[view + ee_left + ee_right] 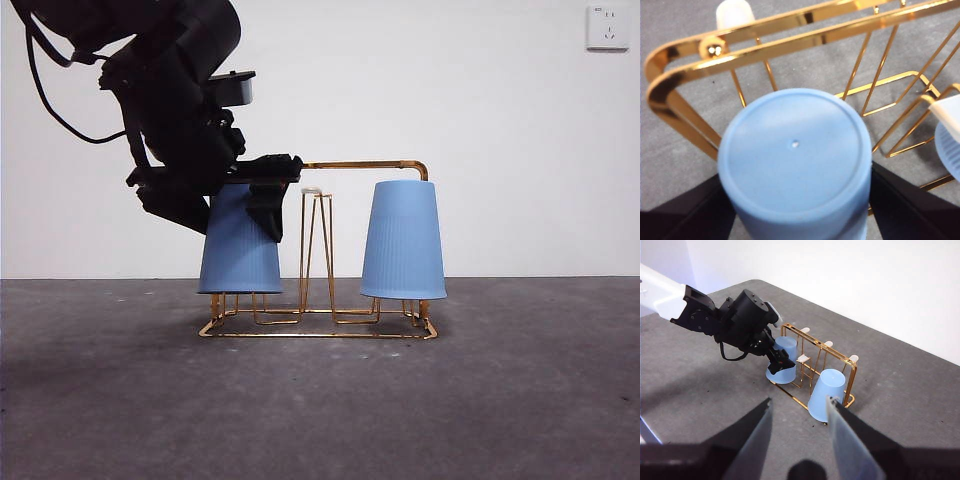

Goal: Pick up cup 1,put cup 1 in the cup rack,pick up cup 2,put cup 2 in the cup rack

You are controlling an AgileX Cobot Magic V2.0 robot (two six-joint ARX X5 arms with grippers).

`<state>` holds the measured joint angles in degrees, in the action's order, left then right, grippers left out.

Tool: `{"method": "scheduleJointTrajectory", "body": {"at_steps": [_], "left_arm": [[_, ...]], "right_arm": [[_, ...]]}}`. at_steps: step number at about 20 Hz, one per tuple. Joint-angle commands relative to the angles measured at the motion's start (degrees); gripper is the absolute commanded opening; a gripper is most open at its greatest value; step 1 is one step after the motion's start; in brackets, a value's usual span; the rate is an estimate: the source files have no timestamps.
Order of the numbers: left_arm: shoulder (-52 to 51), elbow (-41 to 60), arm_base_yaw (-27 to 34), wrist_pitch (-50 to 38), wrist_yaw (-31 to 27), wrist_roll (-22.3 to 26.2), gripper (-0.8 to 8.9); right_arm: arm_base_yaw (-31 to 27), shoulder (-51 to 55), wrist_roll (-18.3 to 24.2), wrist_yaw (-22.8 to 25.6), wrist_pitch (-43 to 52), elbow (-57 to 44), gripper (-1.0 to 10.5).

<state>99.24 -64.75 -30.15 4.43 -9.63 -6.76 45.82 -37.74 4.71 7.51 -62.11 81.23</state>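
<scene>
The left pincer (262, 195) releases the second blue cup (240, 245) upside down near its top, with its open mouth over a peg of the cup rack (365, 165). The first cup (403, 240) already sits inverted on the rack. The right pincer (799, 427) hangs well apart, spread and empty.

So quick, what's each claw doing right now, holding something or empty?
Left gripper: opening around the blue cup, upside down at the cup rack.
Right gripper: open, holding nothing, away from the rack.
</scene>
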Motion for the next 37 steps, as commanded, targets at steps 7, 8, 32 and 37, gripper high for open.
{"method": "scheduleJointTrajectory", "body": {"at_steps": [7, 8, 32, 37], "left_arm": [[1.81, 0.85, 0.28, 8.7, 1.6, -1.18, 5.12], [1.64, 0.85, 0.28, 9.16, 2.47, -1.18, 5.12], [-37.44, 0.81, -2.97, 46.64, 27.06, -3.8, 4.98], [-48.92, 0.81, -3.26, 51.56, 30.47, -5.51, 4.86]], "right_arm": [[-0.02, 0.13, -0.15, 0.02, 0.31, -0.02, 1.9], [-0.02, 0.13, -0.15, 0.02, 0.26, -0.02, 1.9], [-0.02, -1.81, -0.7, 0.0, -13.79, -0.02, 1.9], [-0.02, -3.3, -1.9, 0.0, -16.66, -0.02, 1.9]]}}
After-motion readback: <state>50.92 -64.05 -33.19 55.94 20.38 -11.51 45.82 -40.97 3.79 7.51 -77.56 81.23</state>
